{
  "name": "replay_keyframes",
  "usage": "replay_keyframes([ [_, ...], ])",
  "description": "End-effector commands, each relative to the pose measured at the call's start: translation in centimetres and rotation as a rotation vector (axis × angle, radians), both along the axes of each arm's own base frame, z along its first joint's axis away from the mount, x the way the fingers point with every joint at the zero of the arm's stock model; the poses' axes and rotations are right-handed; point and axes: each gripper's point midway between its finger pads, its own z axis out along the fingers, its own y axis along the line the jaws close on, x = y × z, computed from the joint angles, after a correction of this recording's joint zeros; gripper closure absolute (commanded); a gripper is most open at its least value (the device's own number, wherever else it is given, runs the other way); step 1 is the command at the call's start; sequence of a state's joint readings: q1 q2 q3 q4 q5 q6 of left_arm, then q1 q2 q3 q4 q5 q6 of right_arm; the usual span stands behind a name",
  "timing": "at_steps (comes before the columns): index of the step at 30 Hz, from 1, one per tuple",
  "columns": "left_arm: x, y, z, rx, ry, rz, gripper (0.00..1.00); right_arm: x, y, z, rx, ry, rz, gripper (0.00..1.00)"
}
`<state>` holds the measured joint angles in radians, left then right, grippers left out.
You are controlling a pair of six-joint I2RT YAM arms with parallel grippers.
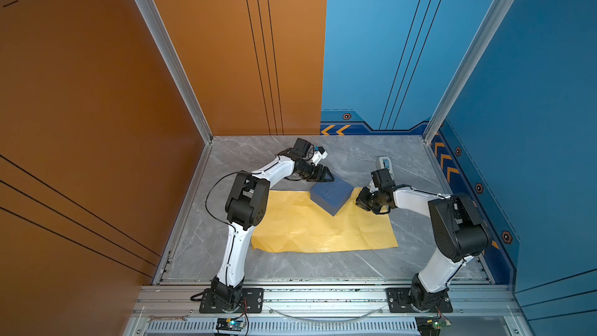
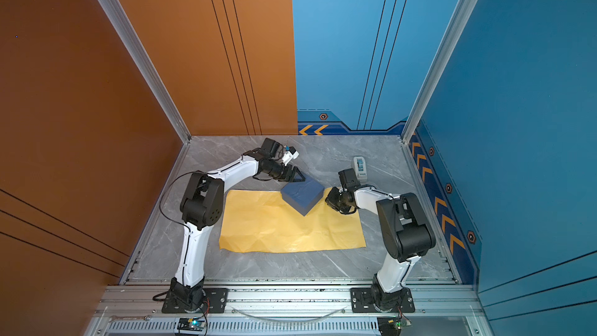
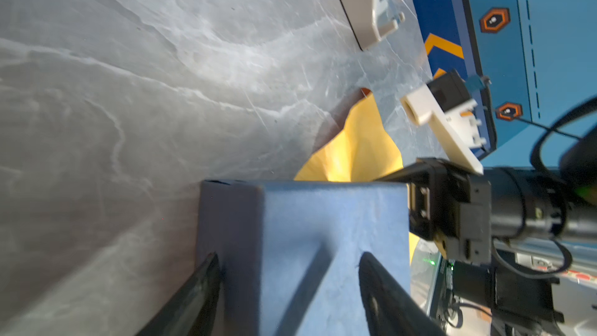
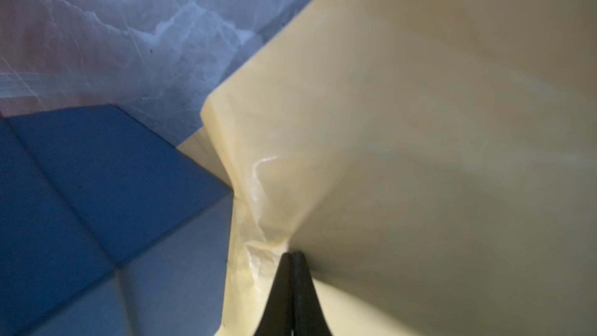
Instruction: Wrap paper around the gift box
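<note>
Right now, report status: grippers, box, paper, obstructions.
Left gripper open, jaws astride gift box corner. Right gripper shut on paper beside box. Box askew on paper's far edge. Tape dispenser behind, not obstructing.

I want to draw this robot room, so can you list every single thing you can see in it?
gift box: one, dark blue, partly on the paper's far edge.
paper: one, yellow, spread on the table, one far corner lifted.
tape dispenser: one, white-grey, on the table, far right.
table: one, grey marble pattern.
wrench: one, silver, on the front rail.
walls: orange on the left, blue on the right.
left gripper: one, black, open, at the box's far corner.
right gripper: one, black, shut on the paper's corner.
</note>
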<state>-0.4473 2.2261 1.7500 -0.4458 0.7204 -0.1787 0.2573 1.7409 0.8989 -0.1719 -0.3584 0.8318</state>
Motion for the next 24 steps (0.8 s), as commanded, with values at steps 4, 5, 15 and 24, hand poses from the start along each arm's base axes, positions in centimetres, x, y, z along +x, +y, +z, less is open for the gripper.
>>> replay_keyframes([
  [4, -3.1, -0.7, 2.6, -0.044, -0.029, -0.094, 0.31, -1.1, -1.8, -2.3, -0.077, 0.058, -0.035, 0.96],
  [5, -3.5, -0.6, 2.6, -0.046, -0.025, -0.099, 0.31, -1.0, -1.8, -2.2, -0.075, 0.054, -0.036, 0.96],
  [15, -3.7, 6.1, 3.8, 0.117, -0.008, 0.217, 0.38, 0.4, -2.1, 3.2, -0.067, -0.074, -0.014, 0.54],
  [24, -11.4, 12.7, -1.3, 0.281, 0.175, 0.547, 0.44, -1.2, -1.1, 9.2, 0.031, -0.21, 0.073, 0.27],
])
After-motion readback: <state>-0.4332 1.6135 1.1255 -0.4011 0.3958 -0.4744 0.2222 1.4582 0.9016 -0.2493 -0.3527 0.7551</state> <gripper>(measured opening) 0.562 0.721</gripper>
